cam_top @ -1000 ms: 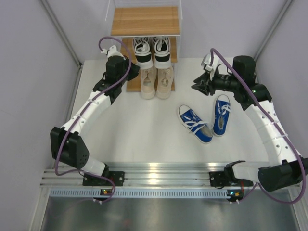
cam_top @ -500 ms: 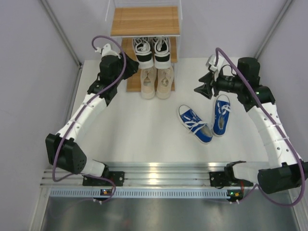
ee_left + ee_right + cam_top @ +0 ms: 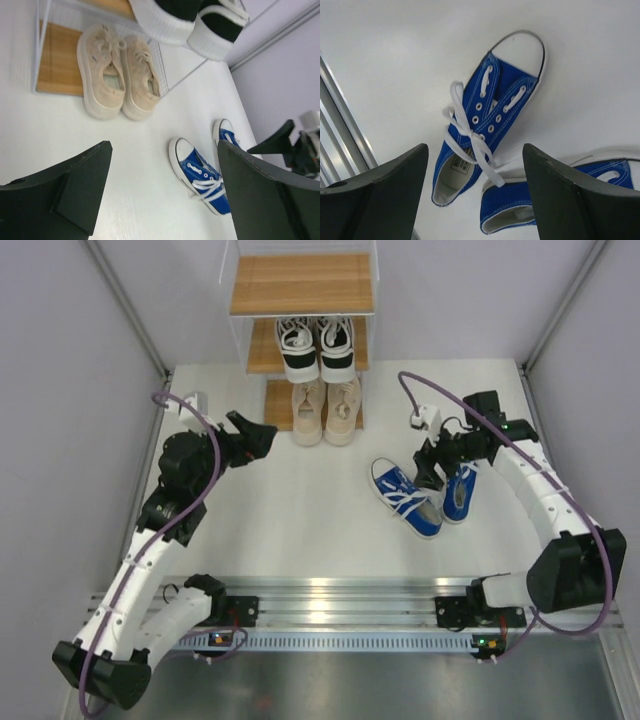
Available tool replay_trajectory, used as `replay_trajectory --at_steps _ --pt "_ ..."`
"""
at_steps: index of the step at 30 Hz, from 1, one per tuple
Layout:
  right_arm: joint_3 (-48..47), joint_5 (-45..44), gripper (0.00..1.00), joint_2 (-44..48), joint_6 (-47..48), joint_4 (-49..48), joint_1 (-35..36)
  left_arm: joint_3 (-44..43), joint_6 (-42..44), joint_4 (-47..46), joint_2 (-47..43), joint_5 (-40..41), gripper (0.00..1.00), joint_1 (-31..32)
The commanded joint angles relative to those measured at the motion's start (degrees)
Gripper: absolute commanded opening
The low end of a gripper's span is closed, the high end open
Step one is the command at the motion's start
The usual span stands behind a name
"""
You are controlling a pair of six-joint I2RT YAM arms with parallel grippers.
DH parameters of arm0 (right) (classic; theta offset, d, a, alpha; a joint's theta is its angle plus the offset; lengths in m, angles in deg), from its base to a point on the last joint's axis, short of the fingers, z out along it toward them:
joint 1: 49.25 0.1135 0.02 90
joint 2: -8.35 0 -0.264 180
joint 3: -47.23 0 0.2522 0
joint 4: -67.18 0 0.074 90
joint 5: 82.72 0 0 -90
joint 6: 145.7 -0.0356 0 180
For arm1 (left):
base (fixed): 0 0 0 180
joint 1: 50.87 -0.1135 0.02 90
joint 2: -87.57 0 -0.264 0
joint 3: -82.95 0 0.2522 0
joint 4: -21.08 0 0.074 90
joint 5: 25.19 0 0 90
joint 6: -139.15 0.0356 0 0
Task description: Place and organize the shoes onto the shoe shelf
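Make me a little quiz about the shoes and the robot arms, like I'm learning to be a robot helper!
1. True or false: the two bright blue canvas sneakers lie on the white table, not on the wooden three-tier shoe shelf.
2. Which gripper hangs over the blue sneakers? A: left gripper. B: right gripper.
3. Fill in: the black-and-white patterned sneakers sit on the ___ board, above the plain beige sneakers.

Key: 1 true. 2 B. 3 middle.
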Motion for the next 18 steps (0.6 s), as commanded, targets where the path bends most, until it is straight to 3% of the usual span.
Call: replay_trajectory --at_steps 1,5,9,16,18 --pt "2.4 -8.9 0.76 -2.1 9.1 4.4 -0.9 7.7 -5.0 1.7 -5.9 -3.8 0.92 -0.3" --pt "5.1 -13.8 0.74 -5.2 12.4 2.7 -0.8 14.6 -10.9 1.3 -11.7 -4.4 0.92 -0.2" --pt "8.0 -17.7 0.68 -7.9 9.6 -2.4 0.5 19.2 -15.3 0.4 -15.1 -6.2 0.92 -0.2" --pt "13.5 -22.0 0.62 -10.3 1.8 -11.1 7.3 22.7 -21.2 -4.7 -11.0 -15.7 0.91 -0.2" --pt "15.0 -23.1 0.54 -10.4 -2.7 -13.5 9.0 22.7 -22.6 -5.7 -7.7 -18.6 0.91 -0.2"
